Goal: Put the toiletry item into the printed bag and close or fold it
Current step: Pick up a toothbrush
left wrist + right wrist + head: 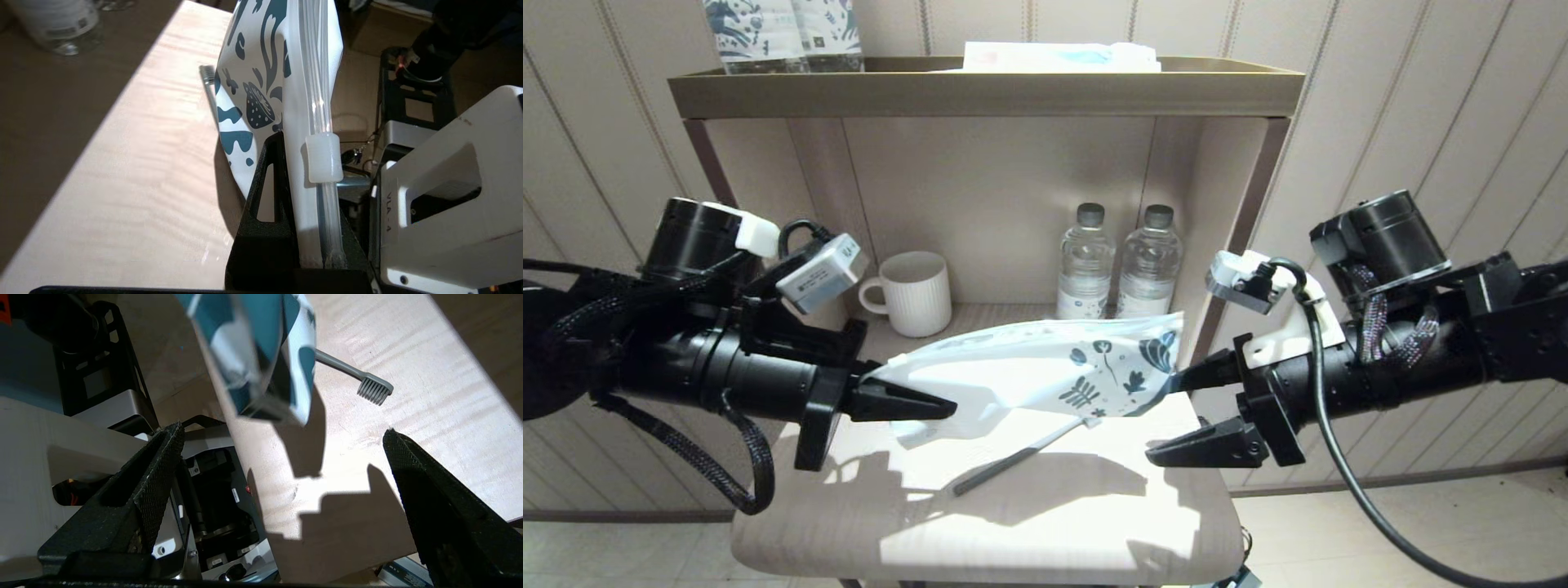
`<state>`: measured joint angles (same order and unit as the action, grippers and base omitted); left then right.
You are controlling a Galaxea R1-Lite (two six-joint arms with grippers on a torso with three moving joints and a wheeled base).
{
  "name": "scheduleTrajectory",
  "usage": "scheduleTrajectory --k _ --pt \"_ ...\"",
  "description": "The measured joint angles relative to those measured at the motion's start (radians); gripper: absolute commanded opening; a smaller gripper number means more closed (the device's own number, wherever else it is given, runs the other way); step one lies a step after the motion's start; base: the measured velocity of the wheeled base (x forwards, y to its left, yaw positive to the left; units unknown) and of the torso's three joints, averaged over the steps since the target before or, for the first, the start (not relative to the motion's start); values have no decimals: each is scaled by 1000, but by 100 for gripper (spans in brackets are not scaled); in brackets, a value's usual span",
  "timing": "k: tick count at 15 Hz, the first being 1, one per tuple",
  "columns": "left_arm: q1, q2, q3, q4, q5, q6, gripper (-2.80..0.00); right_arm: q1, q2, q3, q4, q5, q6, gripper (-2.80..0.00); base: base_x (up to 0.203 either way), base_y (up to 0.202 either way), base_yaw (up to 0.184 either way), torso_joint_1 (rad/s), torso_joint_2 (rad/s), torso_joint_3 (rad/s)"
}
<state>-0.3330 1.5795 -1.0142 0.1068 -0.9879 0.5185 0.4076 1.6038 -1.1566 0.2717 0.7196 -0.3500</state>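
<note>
Over the pale worktop I have the printed bag held off the surface, stretched roughly level between my two arms. It hangs over the near edge of the worktop, its dark blue leaf-and-flower end toward my right. My left claw is clamped tight on the plain white end; from the left wrist view the zip strip with its small white slider runs just beside the gripping fingers. My right claw sits at the bag's printed end with its jaws spread wide and nothing between them; the upper fingertip looks to be right at the bag's corner, though I cannot tell whether it touches. Under the bag, the toothbrush lies flat on the worktop, slanting from the near left up toward the right edge, bristle head poking out past the printed end, outside the bag
</note>
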Motion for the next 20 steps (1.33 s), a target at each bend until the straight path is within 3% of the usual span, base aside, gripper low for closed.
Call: scheduleTrajectory --k 5,8,12,20 --pt "55 -23 -28 -3 27 -14 -280 48 21 22 3 -31 41 0 0 0 0 0 0 0" --pt "75 -1 -73 -4 43 -19 -280 94 75 1 2 -153 95 0 0 0 0 0 0 0" --pt "78 18 -93 -12 45 -20 -280 162 154 -107 7 -355 283 0 0 0 0 0 0 0" --pt "81 26 -96 -12 42 -18 -280 257 242 -155 11 -369 331 0 0 0 0 0 0 0"
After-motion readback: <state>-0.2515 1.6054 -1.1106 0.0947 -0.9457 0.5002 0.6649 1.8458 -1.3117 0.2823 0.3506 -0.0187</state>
